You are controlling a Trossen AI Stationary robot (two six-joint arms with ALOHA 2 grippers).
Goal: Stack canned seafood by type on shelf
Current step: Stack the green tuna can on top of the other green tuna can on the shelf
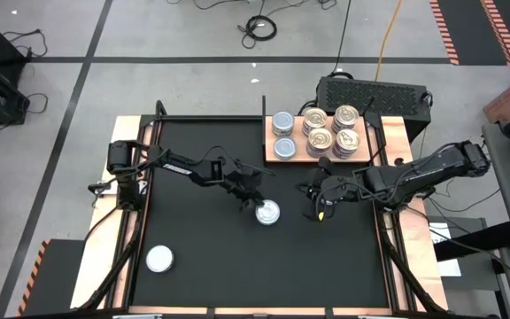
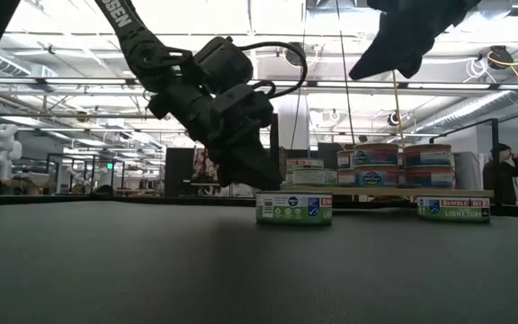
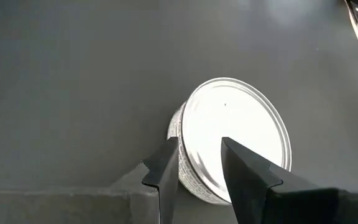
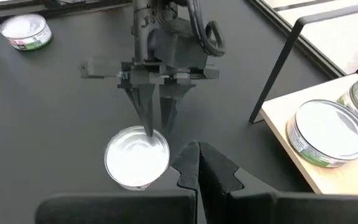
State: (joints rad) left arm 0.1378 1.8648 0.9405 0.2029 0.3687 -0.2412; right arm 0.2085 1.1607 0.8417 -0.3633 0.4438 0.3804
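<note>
A round tin with a plain silvery top (image 1: 268, 213) (image 3: 235, 134) stands flat on the black mat (image 1: 202, 257) near its middle. My left gripper (image 1: 257, 202) (image 3: 197, 177) is at the tin's edge, fingers apart: one finger is beside the wall and the other over the top. My right gripper (image 1: 319, 211) (image 4: 197, 163) hangs shut above the mat, to the tin's right, holding nothing. The wooden shelf (image 1: 370, 146) lies at the far right. It bears two silvery-topped tins (image 1: 282, 133) and several gold-topped tins (image 1: 331, 129). My left gripper comes at the tin slanting down from the table's left. The tin's rim (image 3: 182, 140) lies between its two fingers, one outside the wall (image 3: 163, 171) and one over the lid (image 3: 247, 165). I cannot tell whether either finger touches the tin.
Another silvery-topped tin (image 1: 159, 259) (image 4: 25, 31) stands alone at the mat's near left corner. A black metal frame (image 1: 264, 111) rises at the shelf's left end. A tin labelled light tuna (image 2: 453, 209) shows on the mat in the low view.
</note>
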